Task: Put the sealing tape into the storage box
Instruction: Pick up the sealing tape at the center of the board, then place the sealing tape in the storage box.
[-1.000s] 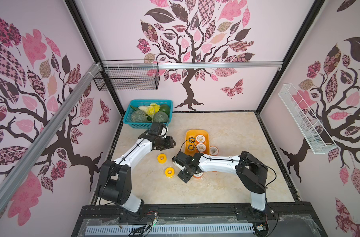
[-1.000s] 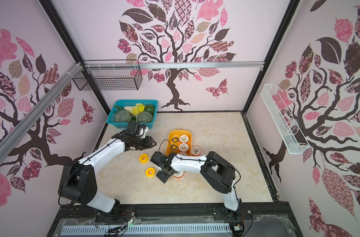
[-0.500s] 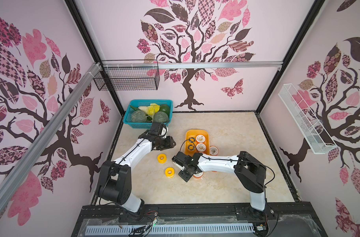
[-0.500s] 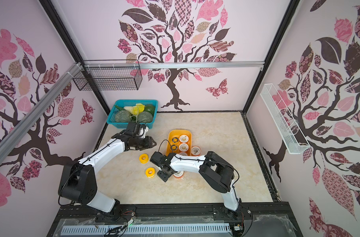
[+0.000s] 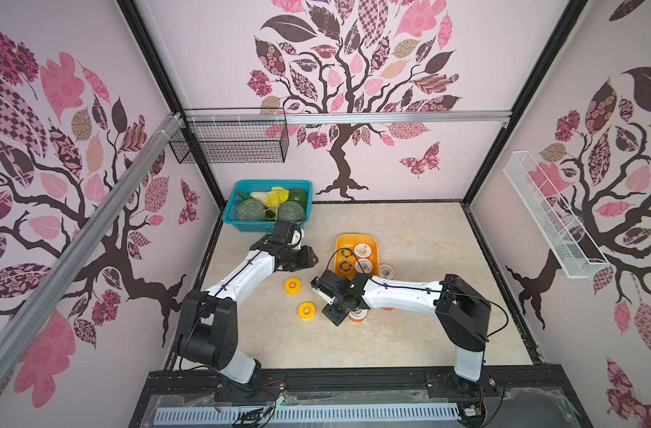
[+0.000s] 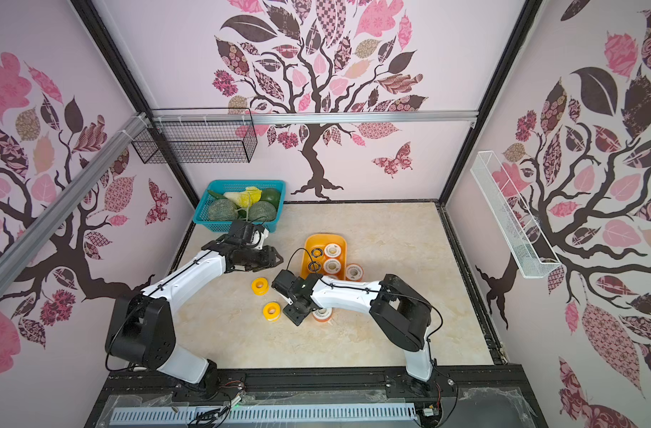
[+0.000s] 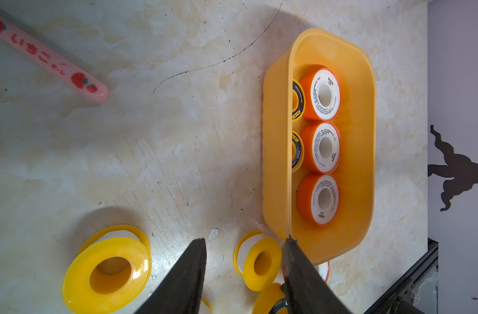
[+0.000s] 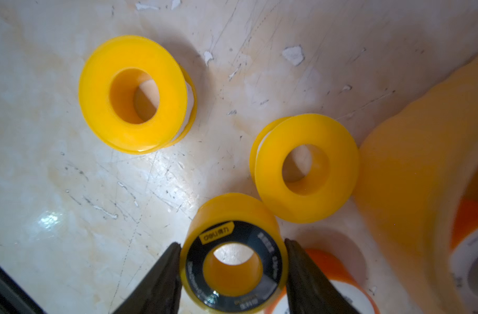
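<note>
Two black fingers of the right gripper [image 8: 232, 242] pinch a yellow sealing-tape roll [image 8: 232, 209] with a black label, one finger on each side of its rim. One bare yellow spool [image 8: 305, 168] lies flat just beside it and a second spool [image 8: 134, 95] farther off on the marble-patterned table [image 8: 69, 190]. The orange-yellow storage box [image 5: 355, 239] stands near, apart from the held roll, with orange-and-white rolls [image 7: 324, 95] inside. The left gripper [image 7: 245, 239] hangs above the table beside the box, jaws spread with nothing between them. A teal basket [image 5: 272, 182] of vegetables sits by the back wall.
</note>
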